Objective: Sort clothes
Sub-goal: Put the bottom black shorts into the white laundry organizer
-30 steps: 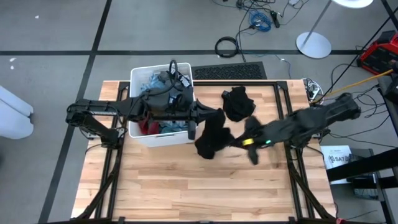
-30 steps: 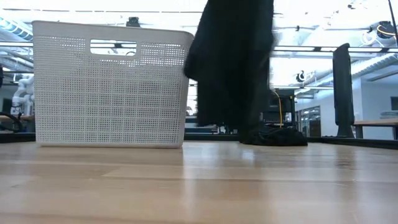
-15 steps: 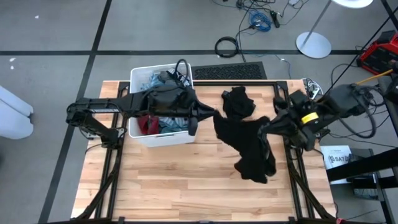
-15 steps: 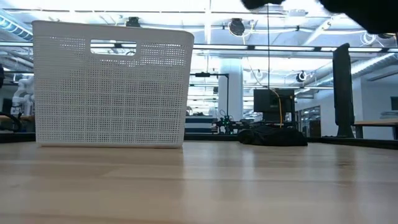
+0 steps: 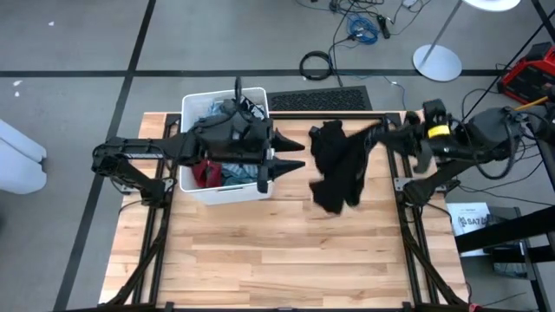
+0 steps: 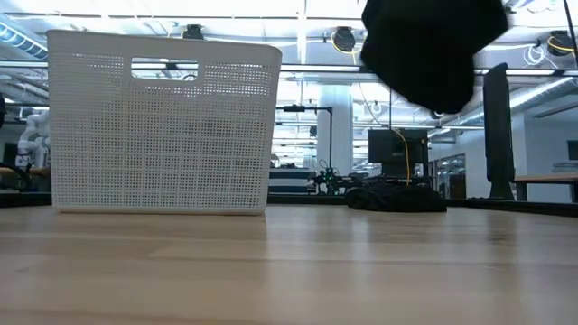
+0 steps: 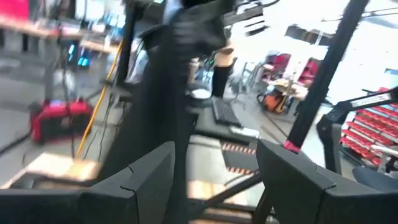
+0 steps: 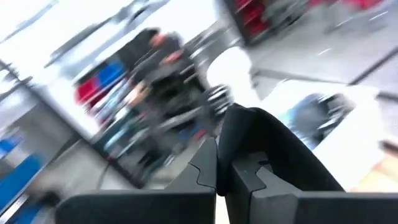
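Seen from above at a wooden table (image 5: 260,251): left gripper (image 5: 293,154) released, fingers (image 7: 140,180) spread wide and holding nothing, poised just off the white bin (image 5: 192,108) toward three o'clock. Right gripper (image 5: 379,132) clenched on a black garment (image 5: 334,173), lifted clear of the tabletop and hanging from the two o'clock side of the table toward its centre. Second black garment (image 6: 397,199) heaped on the tabletop toward one o'clock, beneath the hanging one. In the bin at ten o'clock, more clothes (image 5: 227,173): light blue, grey and a red piece (image 5: 205,173) pressed against its near wall
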